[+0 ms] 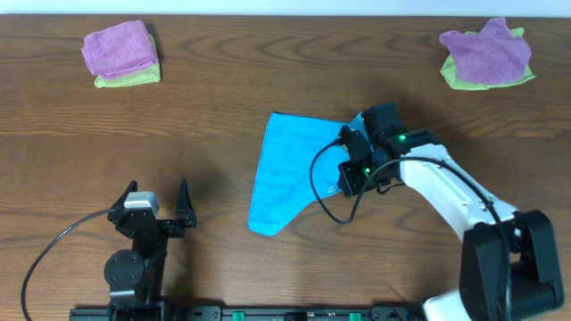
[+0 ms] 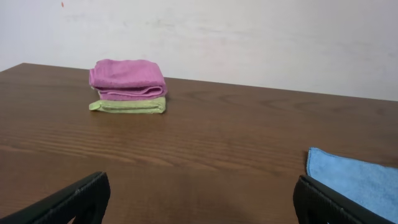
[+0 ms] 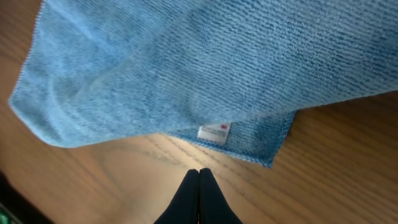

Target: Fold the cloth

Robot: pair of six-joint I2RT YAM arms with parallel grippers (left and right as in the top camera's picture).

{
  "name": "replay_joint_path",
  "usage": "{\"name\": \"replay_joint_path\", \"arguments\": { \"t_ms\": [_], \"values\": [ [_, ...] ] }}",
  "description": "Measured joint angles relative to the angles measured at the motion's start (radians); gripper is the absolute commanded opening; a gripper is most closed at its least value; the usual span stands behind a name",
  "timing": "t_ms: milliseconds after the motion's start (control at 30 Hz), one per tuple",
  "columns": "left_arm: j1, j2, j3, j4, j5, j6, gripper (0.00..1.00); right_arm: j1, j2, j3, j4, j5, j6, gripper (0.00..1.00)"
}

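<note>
Cloth (image 1: 285, 169) lies mid-table (image 1: 223, 89), partly under the right gripper (image 1: 355, 176) and spreading from it toward the left arm's side. It's lopsided, wide at the far edge and tapering to a near point, so the long axis runs far-to-near. In the right wrist view the right gripper's (image 3: 199, 177) fingers are pressed together with no fabric visible between them. The tagged corner, white tag (image 3: 213, 132), sits just past the tips, looks apart. Left gripper (image 1: 153, 198) is well apart from the right gripper, beyond the cloth, fingers wide apart, empty. The right arm is clearly nearer. Likely needs to reopen and reach forward onto that corner.
</note>
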Motion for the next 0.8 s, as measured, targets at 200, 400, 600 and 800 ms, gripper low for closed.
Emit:
{"name": "replay_joint_path", "arguments": {
  "t_ms": [200, 400, 600, 800],
  "values": [
    [0.000, 0.000, 0.000, 0.000, 0.000, 0.000, 0.95, 0.001, 0.023, -0.001, 0.013, 0.030, 0.000, 0.02],
    [0.000, 0.000, 0.000, 0.000, 0.000, 0.000, 0.95, 0.001, 0.023, -0.001, 0.041, 0.064, 0.003, 0.02],
    [0.000, 0.000, 0.000, 0.000, 0.000, 0.000, 0.95, 0.001, 0.034, -0.001, 0.064, 0.072, 0.003, 0.02],
    [0.000, 0.000, 0.000, 0.000, 0.000, 0.000, 0.95, 0.001, 0.085, -0.001, 0.068, 0.079, 0.003, 0.02]
  ]
}}
